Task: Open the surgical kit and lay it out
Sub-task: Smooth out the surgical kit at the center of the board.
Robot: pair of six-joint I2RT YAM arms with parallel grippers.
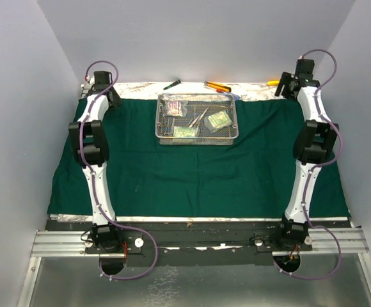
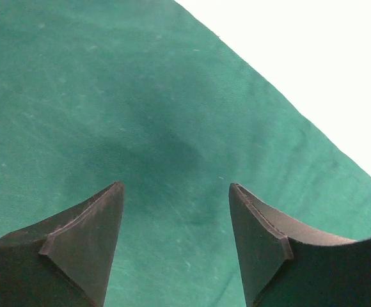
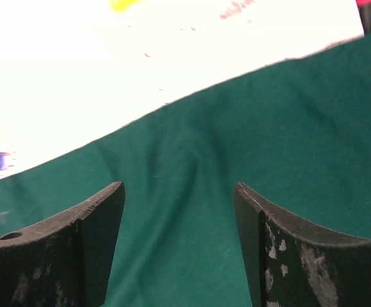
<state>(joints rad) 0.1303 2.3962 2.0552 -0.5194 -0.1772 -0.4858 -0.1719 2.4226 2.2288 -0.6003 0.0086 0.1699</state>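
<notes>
Starting at 6 o'clock, the two arm bases sit on a metal rail at the table's near edge. The left arm reaches toward 10 o'clock and the right arm toward 2 o'clock. Beyond the rail, the dark green cloth wrap lies unfolded and spread flat over most of the table.

Farther on, toward 12 o'clock, the wire-mesh tray rests on the cloth. Inside it, a pinkish packet lies at the tray's 10 o'clock, one green packet at its 6 o'clock and another green packet at its 3 o'clock. Slim steel instruments cross the middle. Any print on the packets is too small to read.

Past the tray, off the cloth, lie a green-handled screwdriver at 11 o'clock, orange-handled tools at 1 o'clock and a yellow-handled tool at 2 o'clock.

At the far corners, the left gripper hangs over the cloth's edge, jaws spread and grasping nothing. The right gripper is likewise released, with only cloth between its fingers.
</notes>
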